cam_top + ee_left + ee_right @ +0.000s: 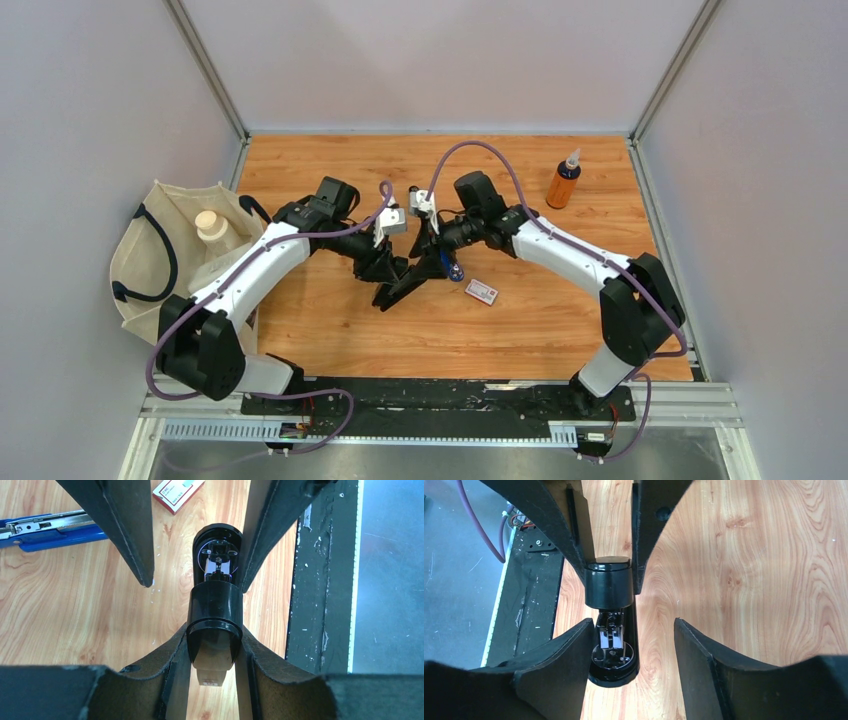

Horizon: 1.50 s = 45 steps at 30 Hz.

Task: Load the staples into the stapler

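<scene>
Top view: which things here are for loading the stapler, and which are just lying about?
For the job: black stapler, staples box.
Lying about: orange bottle, canvas bag, cork-lidded jar, blue metal-railed tool (role unclear).

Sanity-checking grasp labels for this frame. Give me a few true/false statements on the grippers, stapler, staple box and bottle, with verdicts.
1. The left gripper is shut on the black stapler. True.
2. The right gripper is holding the staple box. False: it is open, with a finger on each side of the stapler's other end, and holds nothing.
3. The orange bottle stands inside the bag. False: it stands upright on the table at the far right. The bottle in the bag is a different one, the pale-capped bottle.
4. The staple box lies loose on the table, with no gripper on it. True.
</scene>
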Tool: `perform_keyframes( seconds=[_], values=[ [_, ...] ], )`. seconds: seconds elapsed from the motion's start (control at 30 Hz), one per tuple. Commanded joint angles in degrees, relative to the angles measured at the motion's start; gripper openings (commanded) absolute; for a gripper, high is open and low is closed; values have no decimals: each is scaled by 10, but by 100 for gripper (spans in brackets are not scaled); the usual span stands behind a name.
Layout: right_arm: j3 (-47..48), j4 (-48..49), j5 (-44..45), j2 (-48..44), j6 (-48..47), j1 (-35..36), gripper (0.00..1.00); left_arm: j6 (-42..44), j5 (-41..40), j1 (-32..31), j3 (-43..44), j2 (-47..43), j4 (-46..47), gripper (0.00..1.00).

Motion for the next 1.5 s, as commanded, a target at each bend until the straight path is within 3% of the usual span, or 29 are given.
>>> perform_keyframes(
  seconds=[0.0,0.27,0.37,0.5,0.67,0.77,0.9,1.1,1.33,1.47],
  values=[
    [13,10,-18,7,3,8,60,-23,44,4,23,-23,25,0],
    [3,-32,-66,28,-24,7,49,-92,81,53,39,-41,85,0],
    [8,-31,-78,36,-20,6,39,-115,91,64,38,-52,115,0],
    [16,-32,-88,44,-14,5,40,-114,99,65,38,-54,117,0],
    [17,-32,-83,40,-19,6,34,-128,107,71,34,-51,128,0],
    [9,-31,-88,44,-23,5,18,-182,120,87,19,-64,189,0],
    [2,-30,-101,52,-24,2,12,-256,134,113,1,-79,270,0],
    [-5,10,-117,56,18,-11,0,-406,141,168,-43,-119,462,0],
    [-50,139,-119,33,125,-26,0,-606,111,231,-105,-146,730,0],
    [-98,268,-105,5,228,-33,0,-757,51,274,-171,-143,957,0]
  ],
)
